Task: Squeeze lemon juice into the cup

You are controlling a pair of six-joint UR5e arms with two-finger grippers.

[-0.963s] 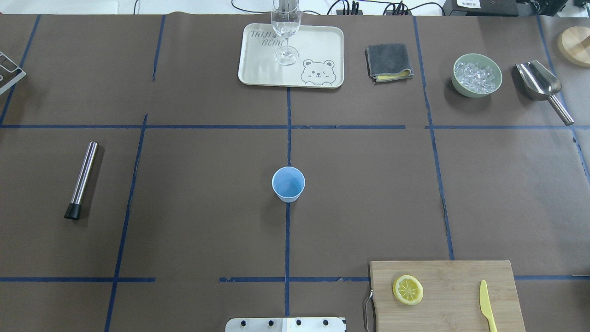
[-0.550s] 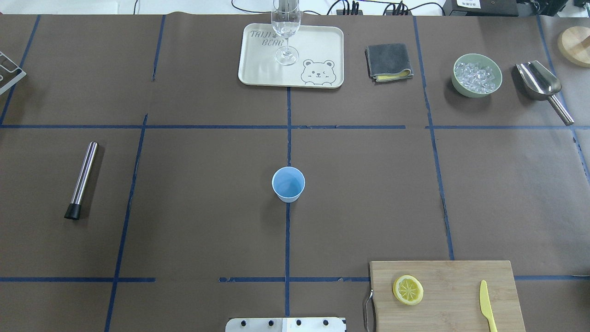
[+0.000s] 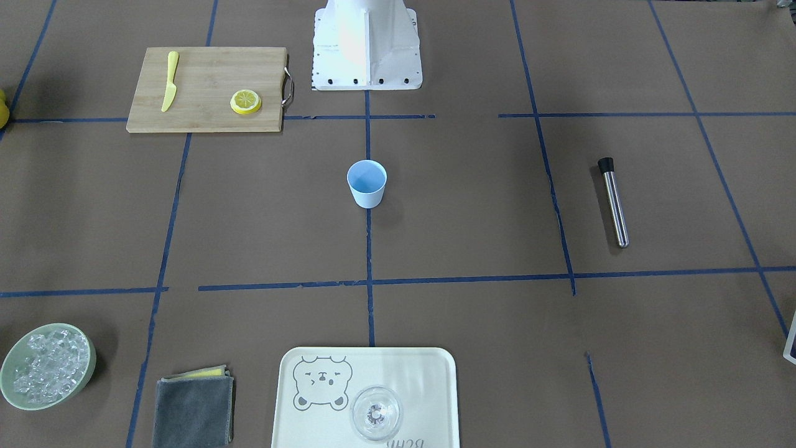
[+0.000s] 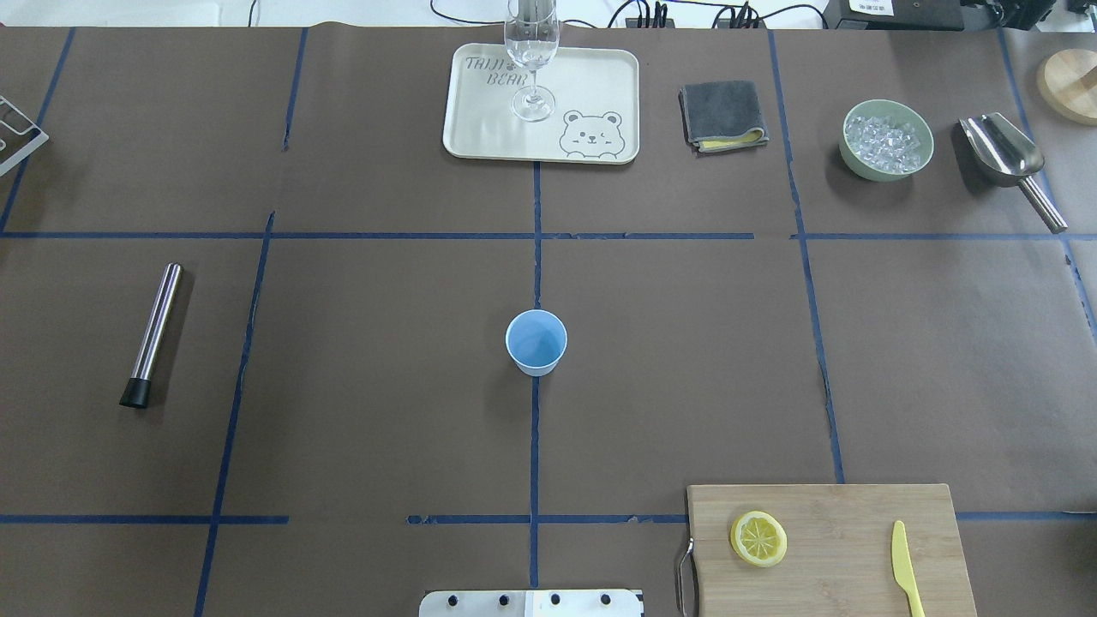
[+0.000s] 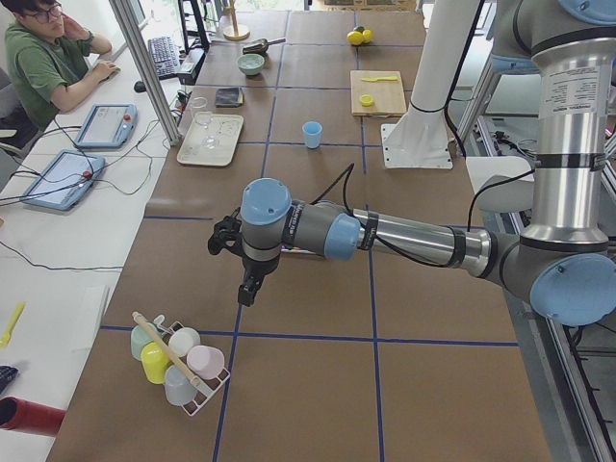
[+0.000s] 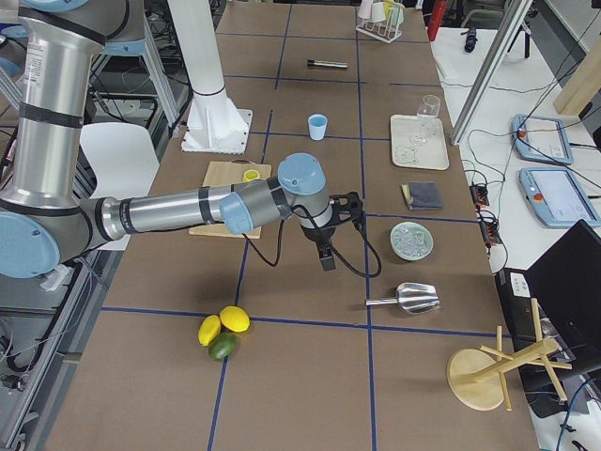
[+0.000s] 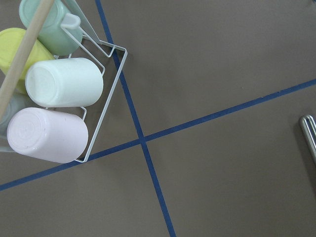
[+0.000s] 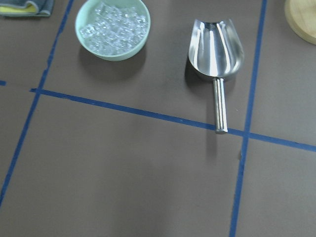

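The left claw (image 5: 247, 295) hangs above the bench (image 4: 386, 411), pointing down. It shows only in the side view, so I cannot tell whether it is released or clenched. Its wrist camera looks down on a white wire rack (image 7: 109, 86) holding pastel cups that lie on their sides, with the end of a brushed steel rod with a black cap (image 4: 152, 336) at the frame's far edge.

The right claw (image 6: 325, 259) hangs above the bench's opposite end, also pointing down. Its state cannot be told either. Below and ahead of it lie a pale-green bowl of ice (image 8: 140, 44) and a shiny metal scoop (image 8: 216, 49), near each other but apart.

The round yellow lemon piece (image 4: 758, 538) lies cut face up on a rectangular wooden cutting board (image 4: 857, 514), on the robot's side of the right claw and well apart from it. A pale-yellow plastic knife (image 4: 902, 567) lies on the same board, clear of the lemon.

The small light-blue tapered cup (image 4: 536, 343) stands upright at mid-bench, between the two claws and well apart from both. The lemon is much nearer the right claw than the left.

Past the cup on the operators' side, a cream tray with a bear drawing (image 4: 591, 86) carries a clear stemmed glass (image 4: 532, 51). A folded grey cloth (image 4: 724, 116) sits beside it, towards the right claw.
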